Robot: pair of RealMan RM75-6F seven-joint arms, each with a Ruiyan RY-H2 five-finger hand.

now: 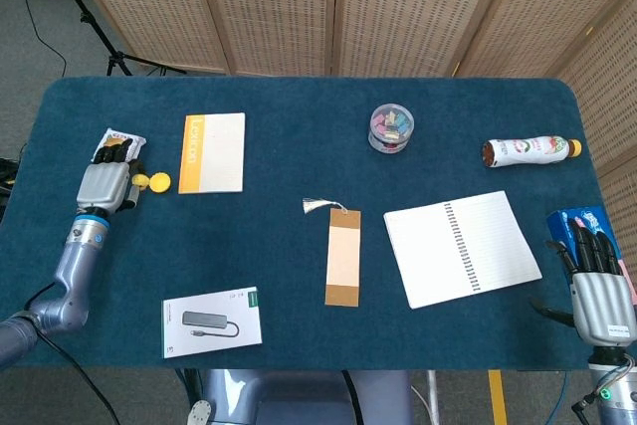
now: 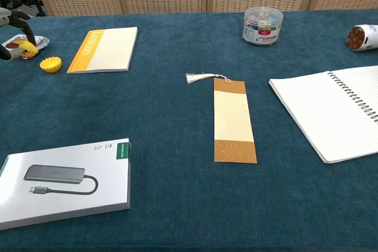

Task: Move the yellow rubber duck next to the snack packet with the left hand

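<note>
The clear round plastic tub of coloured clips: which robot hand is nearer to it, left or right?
Probably the right, though the margin is small. The right robot hand hovers at the table's right edge, and the left robot hand is at the far left edge; the clear round plastic tub stands right of centre.

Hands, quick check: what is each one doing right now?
Left hand: holds the yellow rubber duck, right by the snack packet.
Right hand: open, holding nothing, hovering at the table's edge.
</note>
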